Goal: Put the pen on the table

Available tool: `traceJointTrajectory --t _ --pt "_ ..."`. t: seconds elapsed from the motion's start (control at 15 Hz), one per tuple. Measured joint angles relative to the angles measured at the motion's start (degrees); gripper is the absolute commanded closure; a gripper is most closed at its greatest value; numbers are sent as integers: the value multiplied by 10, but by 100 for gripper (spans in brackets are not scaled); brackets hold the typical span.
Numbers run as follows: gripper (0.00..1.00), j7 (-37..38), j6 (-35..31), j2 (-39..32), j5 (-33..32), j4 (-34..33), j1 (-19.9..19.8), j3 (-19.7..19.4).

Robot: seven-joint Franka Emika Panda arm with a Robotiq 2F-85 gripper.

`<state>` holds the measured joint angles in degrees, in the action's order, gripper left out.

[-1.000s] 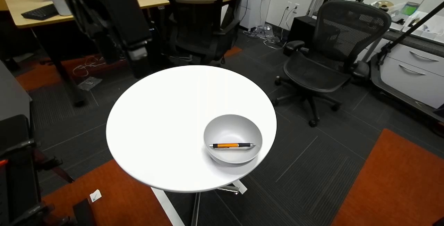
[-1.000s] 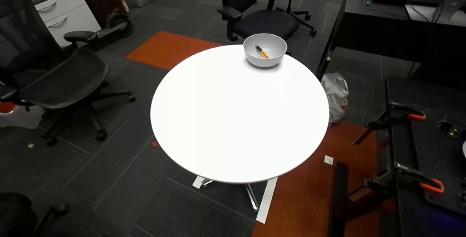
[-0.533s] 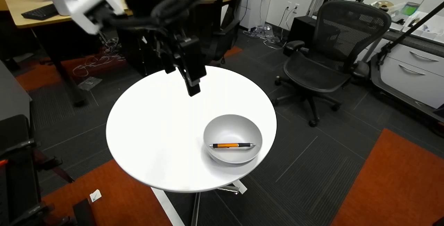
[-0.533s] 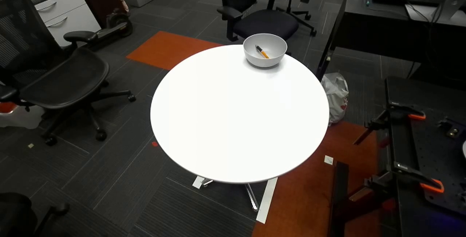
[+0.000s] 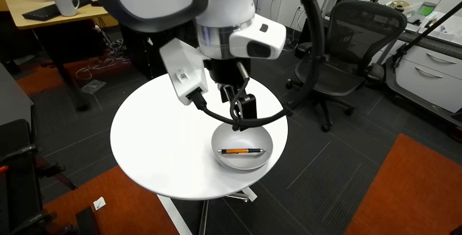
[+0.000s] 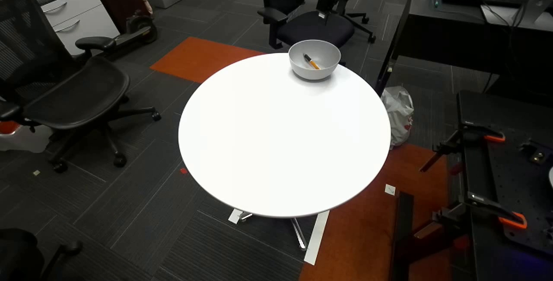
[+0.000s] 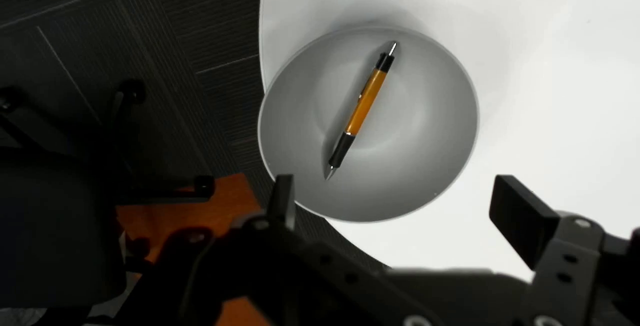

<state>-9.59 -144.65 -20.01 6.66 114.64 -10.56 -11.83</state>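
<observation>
The pen [image 5: 241,151] is orange with black ends and metal tips. It lies inside the grey bowl [image 5: 240,164], and it also shows in an exterior view [image 6: 311,61] and in the wrist view [image 7: 364,103]. The bowl stands near the edge of the round white table [image 5: 162,137]. My gripper [image 7: 395,188] is open and empty, with its fingers wide apart. In the wrist view the pen and most of the bowl lie ahead of the fingertips. In an exterior view the gripper [image 5: 242,119] is by the bowl's far side, above it, partly hidden by a cable.
A black mesh chair [image 5: 346,47] stands beside the table. Another chair [image 6: 315,28] is behind the bowl. A wooden desk with a white mug [image 5: 65,4] is at the back. A black cable [image 5: 260,121] loops from the arm close over the bowl.
The arm has swung in from the upper left over the table to the bowl in an exterior view. The gripper has come down closer to the bowl. The pen and bowl have not moved.
</observation>
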Motion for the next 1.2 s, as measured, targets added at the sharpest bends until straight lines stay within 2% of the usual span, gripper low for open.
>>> traceJointTrajectory --t 0.6,1.2 --pt "0 90 -3 -167 0 -148 -9 14" --pt "0 122 11 -251 0 -212 -16 14"
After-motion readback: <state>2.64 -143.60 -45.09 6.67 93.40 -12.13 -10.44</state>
